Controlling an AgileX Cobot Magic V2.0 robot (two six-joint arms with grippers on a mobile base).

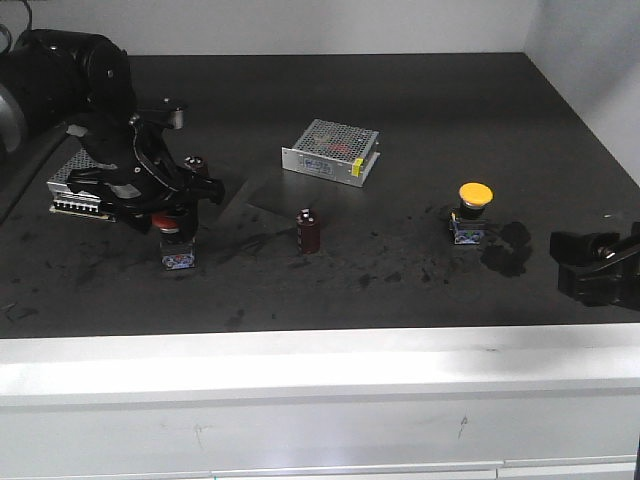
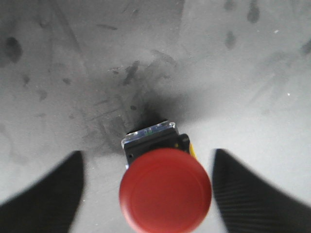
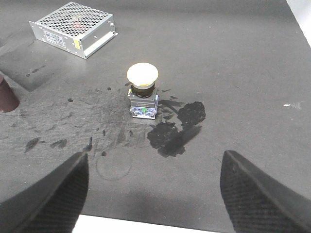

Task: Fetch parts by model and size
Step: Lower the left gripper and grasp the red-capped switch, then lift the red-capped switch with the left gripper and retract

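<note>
left end effector [image 2: 146, 204] was spread, straddling the red switch [image 1: 177, 248], which stood upright in its gap, apparently lined up for a pinch | right end effector [image 3: 155, 194] was spread and empty; yellow switch [image 3: 142, 90] stood ahead of it, well apart

R-wrist | I see my right claw [image 3: 155, 194] spread wide, fingers [image 3: 48, 199] at the bottom corners | yellow-capped switch [image 3: 142, 92] upright on the dark desk [image 3: 233, 58], ahead of the claw, apart from it | black smear [image 3: 175, 128] just right of its base | silver mesh box [image 3: 73, 28] upper left | maroon capacitor [image 3: 7, 94] cropped at left edge
</note>
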